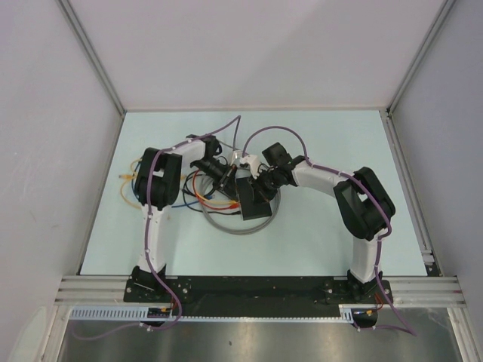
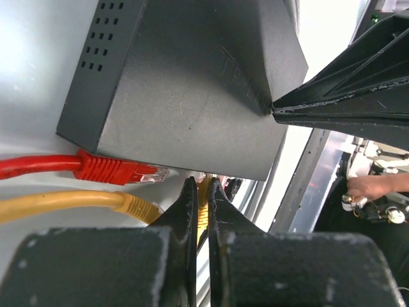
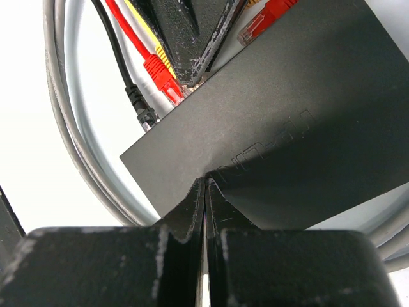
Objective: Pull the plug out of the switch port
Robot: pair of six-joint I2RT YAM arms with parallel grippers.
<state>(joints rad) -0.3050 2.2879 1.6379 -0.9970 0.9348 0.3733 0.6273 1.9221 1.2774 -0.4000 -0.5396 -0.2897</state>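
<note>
Where the right pincer (image 3: 205,183) meets the switch (image 3: 287,96), embossed lettering is illegible.

- The right gripper (image 3: 206,182) fills the bottom centre of the frame, its jaws pressed together with only a thin slit between them, and its tips rest on the top face of the switch (image 3: 287,115).
- The switch lies tilted across the centre and right, matte black with raised lettering on top.
- The left gripper (image 3: 192,77) points down from the top centre to the switch's far edge.
- A red cable (image 3: 131,32) ends in a red plug (image 3: 165,80) at that edge; a yellow cable (image 3: 160,56) runs beside it to the left gripper's tips.
- A black cable (image 3: 118,54) ends just left of them.
- Another red plug (image 3: 262,22) shows at the upper right.
- Grey cables (image 3: 64,128) curve down the left.
</note>
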